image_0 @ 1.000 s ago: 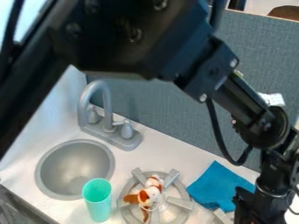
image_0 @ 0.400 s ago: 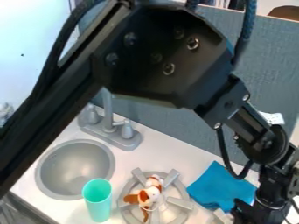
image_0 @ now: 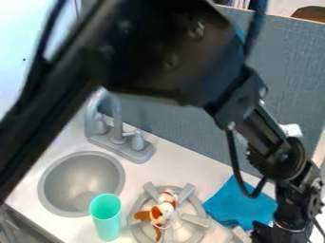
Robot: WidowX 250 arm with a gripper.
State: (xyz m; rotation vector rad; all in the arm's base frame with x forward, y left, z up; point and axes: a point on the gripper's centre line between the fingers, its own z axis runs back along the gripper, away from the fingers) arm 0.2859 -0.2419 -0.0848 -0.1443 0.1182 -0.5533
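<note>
One black gripper by the blue cloth

It's hanging at the near right, and I can't tell how wide its jaws stand or what they hold. There's the green cup, the toy dog atop the burner, then the sink, the faucet behind.

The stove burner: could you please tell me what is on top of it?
A brown-and-white toy dog lies on the burner. The part directly beneath it is covered and cannot be seen.
</note>
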